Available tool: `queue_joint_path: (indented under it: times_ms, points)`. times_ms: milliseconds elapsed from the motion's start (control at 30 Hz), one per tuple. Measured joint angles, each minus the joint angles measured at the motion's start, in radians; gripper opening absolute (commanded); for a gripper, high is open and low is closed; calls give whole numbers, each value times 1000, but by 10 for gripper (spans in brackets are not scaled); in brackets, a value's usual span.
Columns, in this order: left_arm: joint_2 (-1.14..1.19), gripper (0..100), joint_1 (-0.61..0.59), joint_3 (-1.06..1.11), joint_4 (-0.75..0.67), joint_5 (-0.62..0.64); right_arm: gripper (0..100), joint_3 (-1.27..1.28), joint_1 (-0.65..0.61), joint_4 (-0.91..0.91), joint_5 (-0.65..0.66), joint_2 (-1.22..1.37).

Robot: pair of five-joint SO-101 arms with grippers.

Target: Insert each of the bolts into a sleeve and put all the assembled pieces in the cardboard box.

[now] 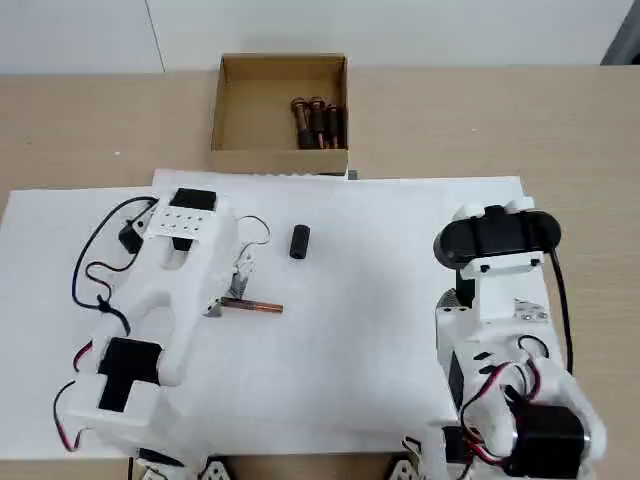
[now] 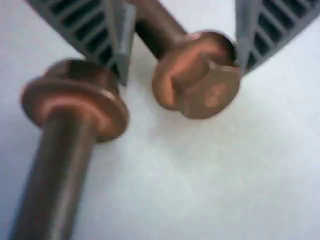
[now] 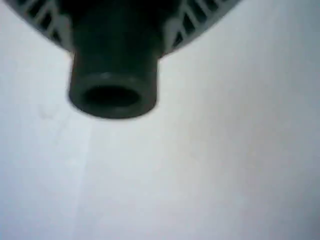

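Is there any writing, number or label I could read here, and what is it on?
No text here can be read.
On the bolt head: a faint stamped mark, too blurred to read.
On the cardboard box, the black sleeve and the white sheet: no print shows.

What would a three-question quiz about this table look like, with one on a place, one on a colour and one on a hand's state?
1. Where do the finished pieces lie? A in a drawer; B in the cardboard box; C on a plate.
2. What colour is the bolt on the white sheet? A silver; B black; C copper.
3. What is the right hand doing? A shut on a black sleeve; B open, empty; C shut on a bolt.
Answers: B, they lie in the box's right half; C, its shaft shines copper; A, the sleeve sits clamped in the right wrist view.
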Motion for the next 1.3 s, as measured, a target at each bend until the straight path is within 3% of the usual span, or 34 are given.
queue_joint_path:
  times_ms: [200, 1067, 1300]
  points:
    - [0, 133, 89, -2, 5, -2, 4, 0, 0, 0, 0, 0]
    - [0, 139, 104, -8, 57, -57, 4, 17, 0, 0, 0, -5]
    - [0, 237, 106, -8, 64, -86, 4, 41, 2, 0, 0, 5]
